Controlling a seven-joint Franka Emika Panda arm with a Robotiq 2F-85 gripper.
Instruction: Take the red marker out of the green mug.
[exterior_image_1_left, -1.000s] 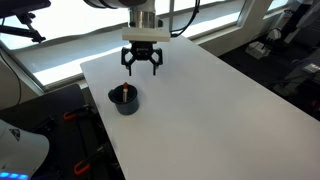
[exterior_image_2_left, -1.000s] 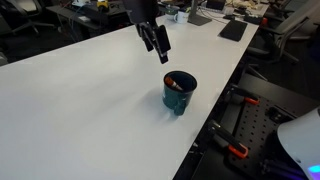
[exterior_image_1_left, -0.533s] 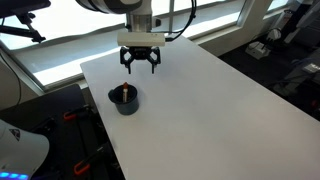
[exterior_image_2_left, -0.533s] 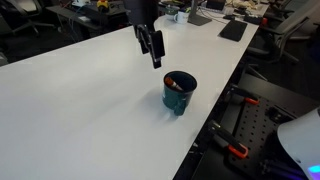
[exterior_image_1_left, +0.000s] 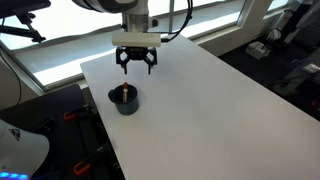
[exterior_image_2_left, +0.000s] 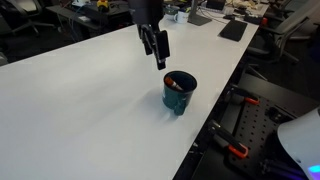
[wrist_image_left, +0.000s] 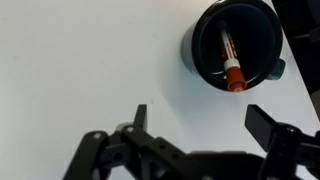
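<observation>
The green mug (exterior_image_1_left: 124, 99) is a squat, very dark teal mug near the white table's edge; it also shows in an exterior view (exterior_image_2_left: 179, 92) and in the wrist view (wrist_image_left: 233, 45). The red marker (wrist_image_left: 230, 62) lies slanted inside it, its orange-red end against the rim; its tip shows in both exterior views (exterior_image_1_left: 124, 91) (exterior_image_2_left: 177, 83). My gripper (exterior_image_1_left: 135, 66) hangs open and empty above the table, beyond the mug and apart from it. It also shows in an exterior view (exterior_image_2_left: 160, 55). In the wrist view my gripper's fingers (wrist_image_left: 200, 122) are spread with nothing between them.
The white table (exterior_image_1_left: 200, 95) ends just past the mug on its near side in an exterior view (exterior_image_2_left: 225, 85). Black frames and equipment stand beyond the table edges (exterior_image_2_left: 250, 125). A window ledge runs behind the table (exterior_image_1_left: 60, 55).
My gripper has moved a little closer to the mug and turned slightly. It stays open. The mug and marker have not moved.
</observation>
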